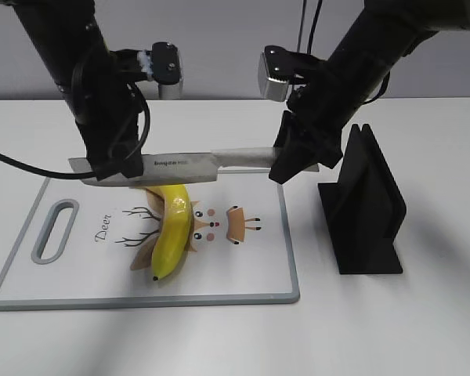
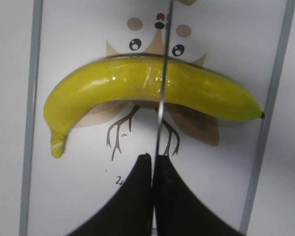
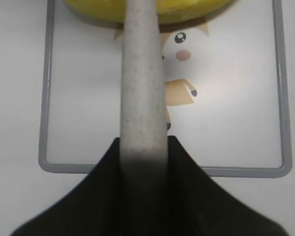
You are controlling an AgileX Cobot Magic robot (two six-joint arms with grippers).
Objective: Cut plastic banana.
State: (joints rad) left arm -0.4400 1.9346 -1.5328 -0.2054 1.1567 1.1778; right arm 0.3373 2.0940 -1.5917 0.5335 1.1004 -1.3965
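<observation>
On my exterior feed the glossy yellow plastic banana (image 1: 171,233) lies on the white cutting board with grey rim and printed cartoon deer (image 1: 31,270), which sits flat on the white counter (image 1: 423,329). The banana runs from near the board's back edge toward its front edge, covering part of the deer drawing. To the right of the board, apart from it, stands a black slotted knife stand (image 1: 366,205).

A long kitchen knife with a steel blade and pale grey handle (image 1: 184,163) hangs level above the banana, held at both ends. My left claw (image 1: 110,168) is closed on the blade's tip end; in the left wrist feed its black fingers (image 2: 132,206) pinch the thin blade, whose edge crosses the banana's middle. My right claw (image 1: 294,160) is closed around the handle (image 3: 142,88). I cannot tell whether the blade touches the banana.
</observation>
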